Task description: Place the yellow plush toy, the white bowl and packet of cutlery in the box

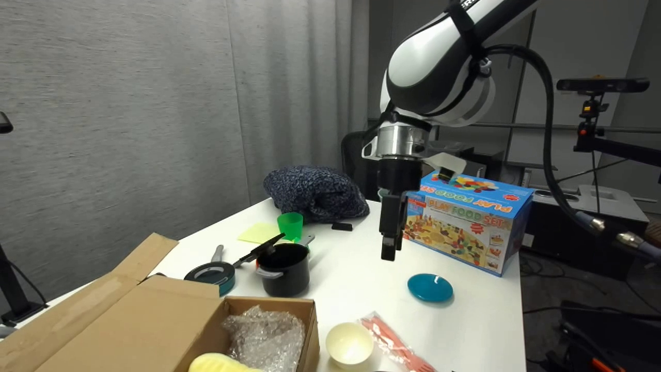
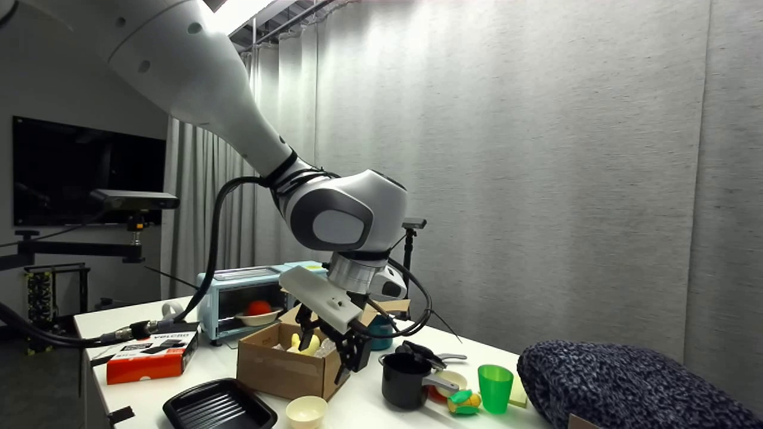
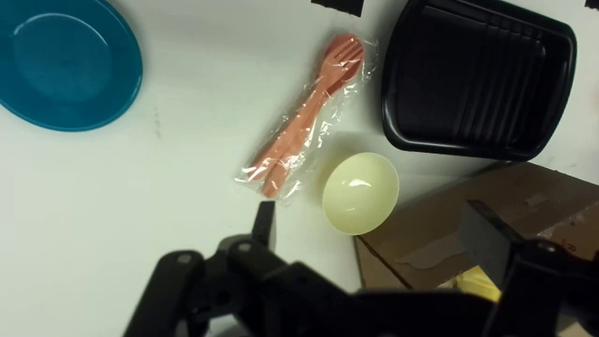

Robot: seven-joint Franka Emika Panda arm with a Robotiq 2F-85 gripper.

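Note:
Inside the brown cardboard box [image 2: 280,372] lies the yellow plush toy [image 2: 305,344]; in the wrist view part of the toy [image 3: 479,283] shows behind a finger. The white bowl [image 3: 360,194] rests on the table against or very close to the box's outer wall; I cannot tell if they touch. Beside the bowl is the packet of cutlery [image 3: 304,121], clear plastic around a pinkish-red fork and spoon. My gripper [image 3: 372,208] hangs above the table, jaws wide apart, holding nothing. From above, the bowl appears between its fingers, well below them. In an exterior view the gripper [image 1: 388,253] points down.
Bubble wrap [image 1: 266,336] fills part of the box, whose flaps stand out. A black tray [image 3: 468,84] adjoins bowl and packet. Around are a teal plate [image 1: 430,288], black pot [image 1: 286,271], pan [image 1: 211,274], green cup [image 2: 495,388], toaster oven [image 2: 208,310] and printed toy box [image 1: 459,222].

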